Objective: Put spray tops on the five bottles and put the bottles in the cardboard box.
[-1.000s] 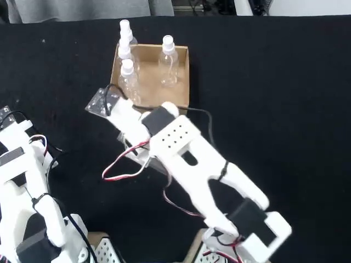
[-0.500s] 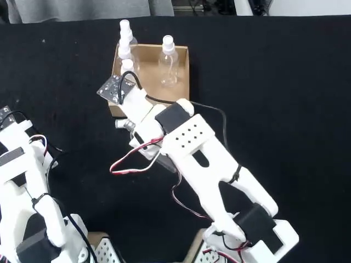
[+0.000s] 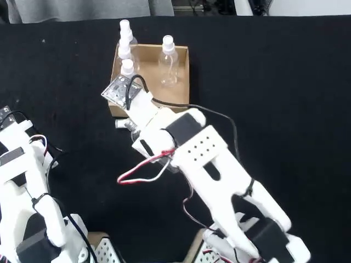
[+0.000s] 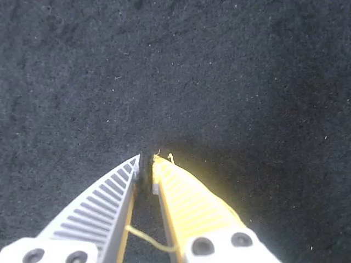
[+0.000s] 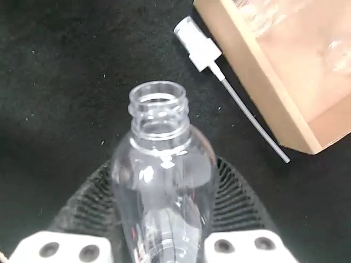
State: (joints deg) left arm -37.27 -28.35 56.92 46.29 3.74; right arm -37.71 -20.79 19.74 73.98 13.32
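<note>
Black cloth [image 3: 285, 82] covers the table. Over it the right gripper [image 5: 164, 183] is clenched around a clear uncapped bottle [image 5: 159, 137]. The bottle's open neck is near a loose spray top [image 5: 198, 46], which lies just beside the cardboard box [image 5: 258, 74]. Capped bottles [image 3: 168, 60] stand inside. The left gripper [image 4: 145, 161] is pinched closed on nothing.

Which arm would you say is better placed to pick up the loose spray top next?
Left, probably. The right gripper is shut on the uncapped bottle, with the spray top lying beside the cardboard box. The left gripper is shut on nothing over bare cloth, so it is free, though farther off.
</note>
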